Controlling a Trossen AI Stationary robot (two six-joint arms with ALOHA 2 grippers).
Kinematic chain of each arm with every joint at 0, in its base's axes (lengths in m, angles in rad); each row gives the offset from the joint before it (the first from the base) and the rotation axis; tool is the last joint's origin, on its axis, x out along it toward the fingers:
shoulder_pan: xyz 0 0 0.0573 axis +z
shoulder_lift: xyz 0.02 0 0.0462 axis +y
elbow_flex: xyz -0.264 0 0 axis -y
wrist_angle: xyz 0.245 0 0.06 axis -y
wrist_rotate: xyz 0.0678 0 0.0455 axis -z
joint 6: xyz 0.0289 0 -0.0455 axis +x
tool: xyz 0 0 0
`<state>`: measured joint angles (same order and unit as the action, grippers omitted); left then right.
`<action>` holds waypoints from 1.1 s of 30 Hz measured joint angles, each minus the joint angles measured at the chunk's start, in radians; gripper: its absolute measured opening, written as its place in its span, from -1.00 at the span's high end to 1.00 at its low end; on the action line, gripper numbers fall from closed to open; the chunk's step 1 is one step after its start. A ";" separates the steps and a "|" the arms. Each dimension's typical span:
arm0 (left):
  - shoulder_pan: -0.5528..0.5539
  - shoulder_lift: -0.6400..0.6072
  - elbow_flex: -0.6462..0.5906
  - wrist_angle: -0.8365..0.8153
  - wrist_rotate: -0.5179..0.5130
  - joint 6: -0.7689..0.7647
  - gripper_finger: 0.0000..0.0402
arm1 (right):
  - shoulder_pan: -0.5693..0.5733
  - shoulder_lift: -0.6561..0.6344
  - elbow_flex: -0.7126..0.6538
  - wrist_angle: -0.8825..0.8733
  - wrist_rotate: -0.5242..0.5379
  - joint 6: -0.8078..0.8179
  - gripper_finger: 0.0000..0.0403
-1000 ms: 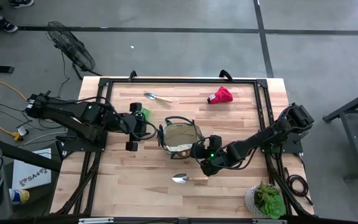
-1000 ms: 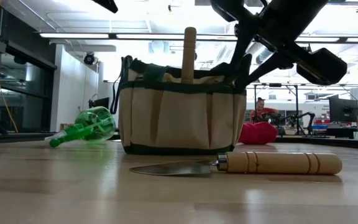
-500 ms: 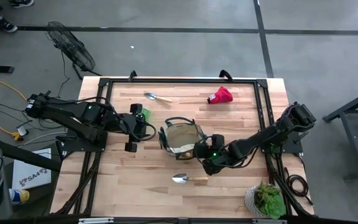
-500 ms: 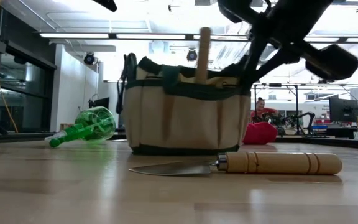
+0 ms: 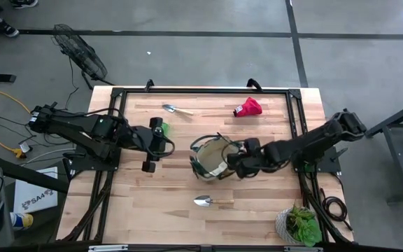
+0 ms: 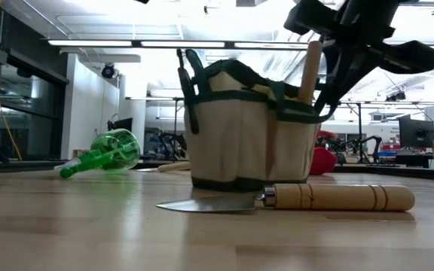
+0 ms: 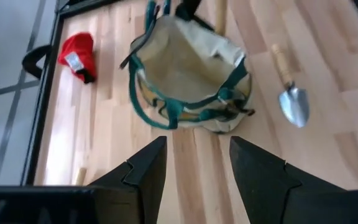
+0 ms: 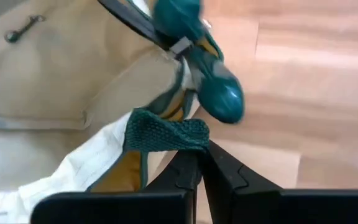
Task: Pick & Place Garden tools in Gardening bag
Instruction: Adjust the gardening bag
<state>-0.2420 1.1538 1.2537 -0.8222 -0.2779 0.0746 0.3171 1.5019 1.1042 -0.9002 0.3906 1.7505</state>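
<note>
Tilting toward 3 o'clock, the gardening bag (image 5: 212,158) may topple because the right end effector (image 5: 238,159), clenched on its rim, drags it

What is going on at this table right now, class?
The right gripper is shut on the gardening bag, pinching its fabric rim so the bag tilts. A wooden handle sticks up out of the bag. The left gripper waits open beside it, holding nothing. Lying loose on the table are one trowel in front of the bag, another trowel near the far edge, a red piece and a green spray bottle.
</note>
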 joint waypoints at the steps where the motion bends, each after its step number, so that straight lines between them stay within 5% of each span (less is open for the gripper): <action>1: 0.000 0.000 0.000 0.007 0.005 0.000 0.15 | -0.018 -0.010 0.000 -0.002 -0.007 -0.038 0.97; 17: 0.000 0.000 0.000 0.070 0.006 -0.127 0.15 | -0.367 -0.069 0.000 0.029 -0.164 -0.753 0.98; 33: 0.000 0.000 0.000 0.070 -0.004 -0.306 0.15 | -0.606 -0.068 0.000 0.225 -0.317 -1.263 0.98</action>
<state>-0.2420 1.1542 1.2537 -0.7517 -0.2816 -0.2312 -0.2888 1.4338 1.1042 -0.6747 0.0735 0.4880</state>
